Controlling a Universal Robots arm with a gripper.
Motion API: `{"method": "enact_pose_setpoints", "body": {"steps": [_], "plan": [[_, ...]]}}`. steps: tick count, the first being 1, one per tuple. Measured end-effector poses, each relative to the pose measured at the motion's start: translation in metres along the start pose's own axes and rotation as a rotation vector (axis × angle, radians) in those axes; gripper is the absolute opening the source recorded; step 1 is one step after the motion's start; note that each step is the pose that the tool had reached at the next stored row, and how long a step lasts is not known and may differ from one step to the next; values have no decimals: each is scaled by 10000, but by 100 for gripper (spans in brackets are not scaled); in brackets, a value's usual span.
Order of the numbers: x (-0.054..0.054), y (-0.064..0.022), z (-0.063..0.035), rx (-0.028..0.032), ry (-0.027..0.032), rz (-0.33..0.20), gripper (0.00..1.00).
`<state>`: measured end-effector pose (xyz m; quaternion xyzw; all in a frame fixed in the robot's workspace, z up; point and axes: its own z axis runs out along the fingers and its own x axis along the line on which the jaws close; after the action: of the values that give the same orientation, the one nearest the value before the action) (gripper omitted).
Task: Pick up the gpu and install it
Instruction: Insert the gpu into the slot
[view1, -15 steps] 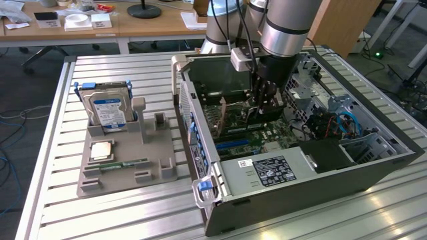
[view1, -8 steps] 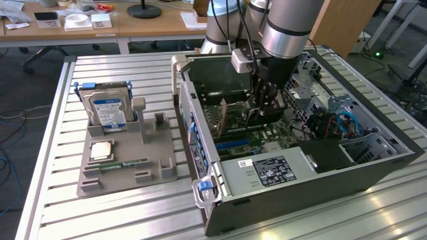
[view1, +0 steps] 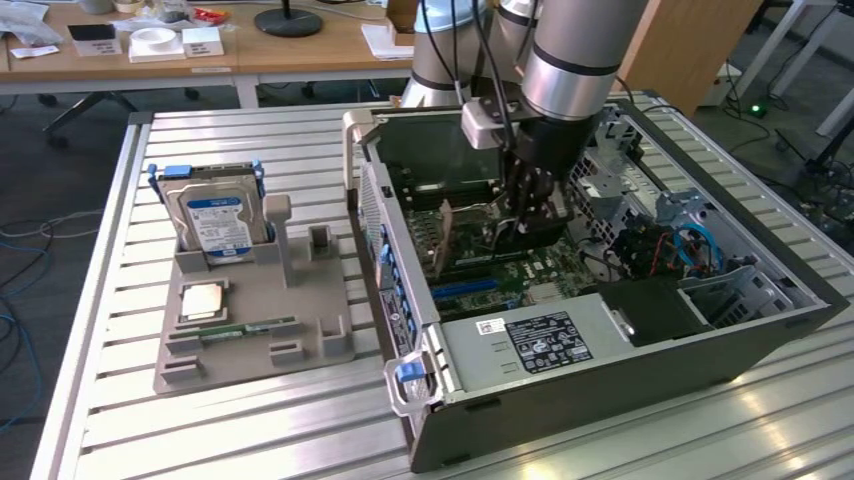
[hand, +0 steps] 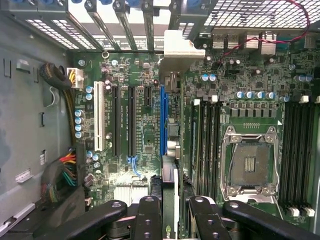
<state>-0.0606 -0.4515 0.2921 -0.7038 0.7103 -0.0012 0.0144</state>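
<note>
Clamped in the end effector (view1: 531, 215), on edge: the gpu (view1: 447, 240). Down inside the open case (view1: 601, 380), over the motherboard (hand: 145, 130), roughly lined up with the long blue slot (hand: 162, 120); touching it or not, cannot tell. Beside the case, to the exterior view's left, on the table (view1: 267, 430), a gray holder (view1: 254, 340) with the hard drive (view1: 214, 220) upright.

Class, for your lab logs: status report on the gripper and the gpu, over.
Gripper shut on the gpu, inside the computer case. It stands edge-on over the motherboard, along the blue slot; seated or not, cannot tell. Nothing seen blocking the slot.
</note>
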Motion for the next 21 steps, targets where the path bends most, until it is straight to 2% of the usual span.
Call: {"method": "enact_pose_setpoints", "body": {"steps": [14,21], "plan": [[0,18,37,-1,0,-1,26],[1,78,37,0,0,-2,26]]}}
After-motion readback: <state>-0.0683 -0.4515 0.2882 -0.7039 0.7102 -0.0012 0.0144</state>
